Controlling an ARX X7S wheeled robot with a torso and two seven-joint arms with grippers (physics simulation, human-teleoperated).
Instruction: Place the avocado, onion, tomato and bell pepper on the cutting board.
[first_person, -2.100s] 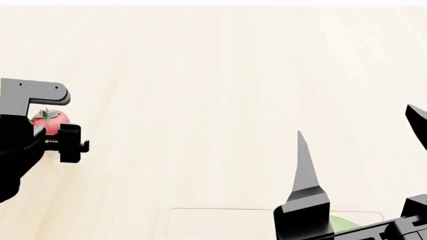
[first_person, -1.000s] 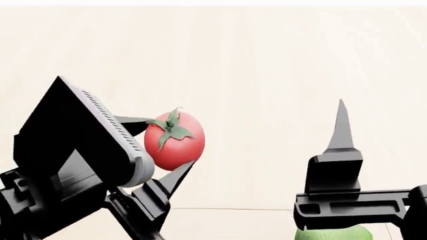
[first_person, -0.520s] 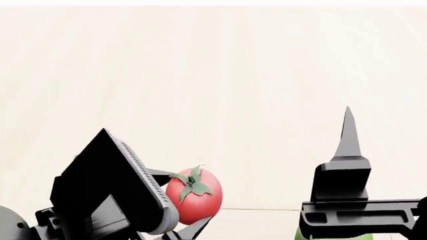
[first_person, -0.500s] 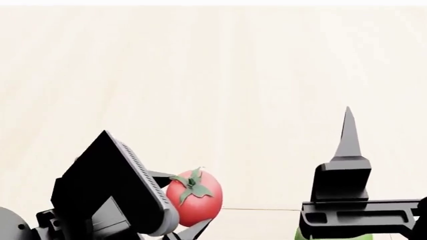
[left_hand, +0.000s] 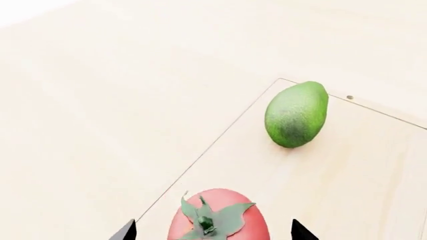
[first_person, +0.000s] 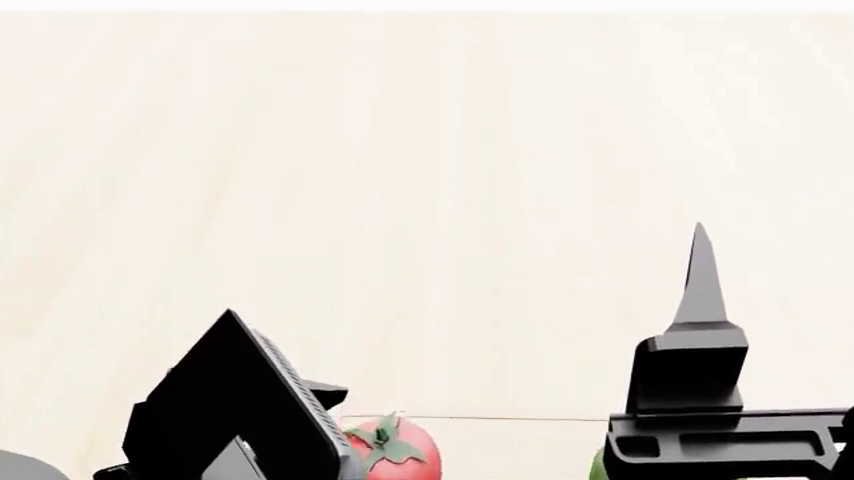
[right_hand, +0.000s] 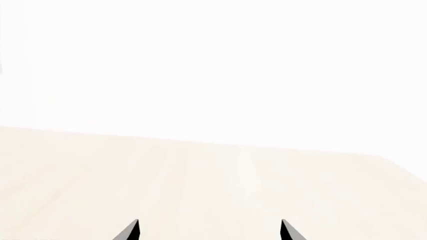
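The red tomato (left_hand: 220, 222) with its green calyx sits at the far left corner of the pale cutting board (left_hand: 347, 190), between the fingertips of my left gripper (left_hand: 211, 231). A gap shows on each side of it, so the gripper is open. The smooth green avocado (left_hand: 297, 114) lies on the board to the right of it, near a small dark dot (left_hand: 349, 97). In the head view the tomato (first_person: 391, 452) shows just in front of the board's far edge (first_person: 507, 419). My right gripper (right_hand: 209, 231) is open with nothing between its fingers, and one finger (first_person: 698, 320) rises above the avocado's edge (first_person: 597, 466). Onion and bell pepper are out of view.
Pale wooden tabletop (first_person: 427, 200) stretches all round the board, and its far edge (right_hand: 200, 142) shows in the right wrist view. The black left arm housing (first_person: 234, 410) fills the lower left of the head view.
My left gripper carried the tomato from the left of the table over to the board and sank lower with it. The right gripper hardly moved in the last second.
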